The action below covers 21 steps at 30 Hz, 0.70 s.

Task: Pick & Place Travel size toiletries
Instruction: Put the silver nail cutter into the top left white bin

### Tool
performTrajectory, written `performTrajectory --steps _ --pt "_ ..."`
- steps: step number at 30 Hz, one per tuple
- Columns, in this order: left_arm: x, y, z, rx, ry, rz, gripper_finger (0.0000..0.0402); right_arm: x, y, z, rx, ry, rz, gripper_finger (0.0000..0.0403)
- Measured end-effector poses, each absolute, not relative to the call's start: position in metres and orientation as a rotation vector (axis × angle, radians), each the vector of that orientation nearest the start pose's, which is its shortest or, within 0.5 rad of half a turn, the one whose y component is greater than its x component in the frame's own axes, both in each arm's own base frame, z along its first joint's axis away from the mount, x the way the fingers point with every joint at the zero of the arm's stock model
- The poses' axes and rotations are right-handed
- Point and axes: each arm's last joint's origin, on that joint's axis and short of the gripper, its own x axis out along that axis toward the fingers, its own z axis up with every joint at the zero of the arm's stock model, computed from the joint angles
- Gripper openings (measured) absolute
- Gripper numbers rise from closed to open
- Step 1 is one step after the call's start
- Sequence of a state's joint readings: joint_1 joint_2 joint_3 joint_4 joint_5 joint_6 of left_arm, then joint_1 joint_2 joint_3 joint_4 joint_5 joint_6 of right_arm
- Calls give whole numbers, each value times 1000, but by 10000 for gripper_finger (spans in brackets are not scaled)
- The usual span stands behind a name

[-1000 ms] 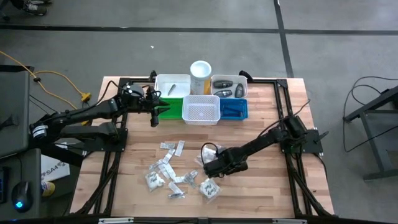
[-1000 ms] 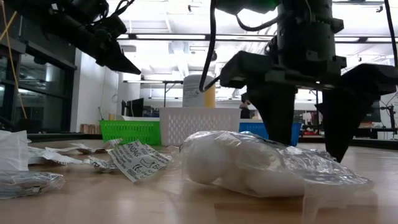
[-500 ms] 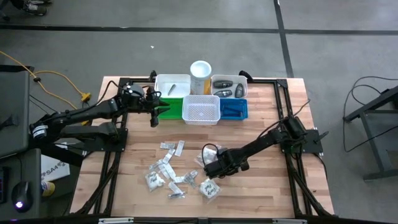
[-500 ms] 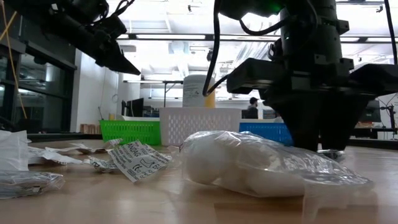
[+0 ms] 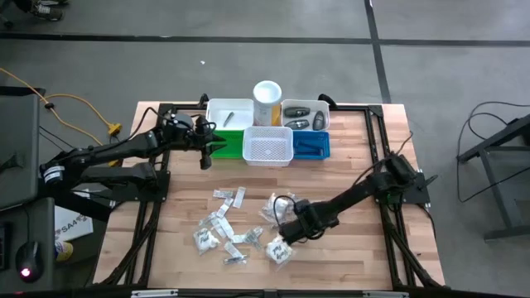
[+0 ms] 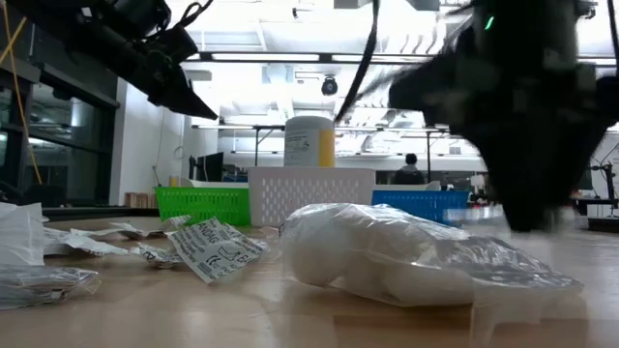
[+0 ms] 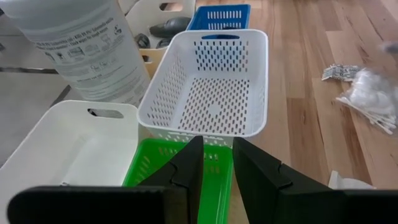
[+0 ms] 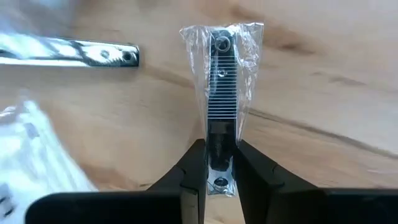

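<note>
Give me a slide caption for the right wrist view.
Right gripper shut on a plastic-wrapped nail clipper above the wooden table.

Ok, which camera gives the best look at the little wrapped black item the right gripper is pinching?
The right wrist view: the wrapped black item fills the frame, pinched between the right gripper fingers. The high view shows only that gripper over the pile; the low view blurs it; the left wrist view misses it.

Clear and white crinkly packets scattered flat on wood at front centre. Bulging clear bag of white pieces lying on its side. Slim dark ridged stick in clear wrap pinched at one end. Dark grey oval pieces in rear white bin.
</note>
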State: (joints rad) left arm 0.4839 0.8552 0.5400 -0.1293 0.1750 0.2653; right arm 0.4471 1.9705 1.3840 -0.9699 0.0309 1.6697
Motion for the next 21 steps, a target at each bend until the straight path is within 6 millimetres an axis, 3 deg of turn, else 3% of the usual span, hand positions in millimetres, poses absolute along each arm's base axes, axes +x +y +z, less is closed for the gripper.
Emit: performTrajectory --steps 5,9,15,21 --pt "175 86 235 103 482 231 87 309 158 186 743 1149 -989 49" --pt "189 90 227 100 451 117 87 302 159 197 554 958 -981 49" --pt "211 95 220 97 339 -61 89 292 143 174 282 831 -1016 49" --pt "225 102 213 92 273 -84 111 281 114 146 151 783 -1074 49"
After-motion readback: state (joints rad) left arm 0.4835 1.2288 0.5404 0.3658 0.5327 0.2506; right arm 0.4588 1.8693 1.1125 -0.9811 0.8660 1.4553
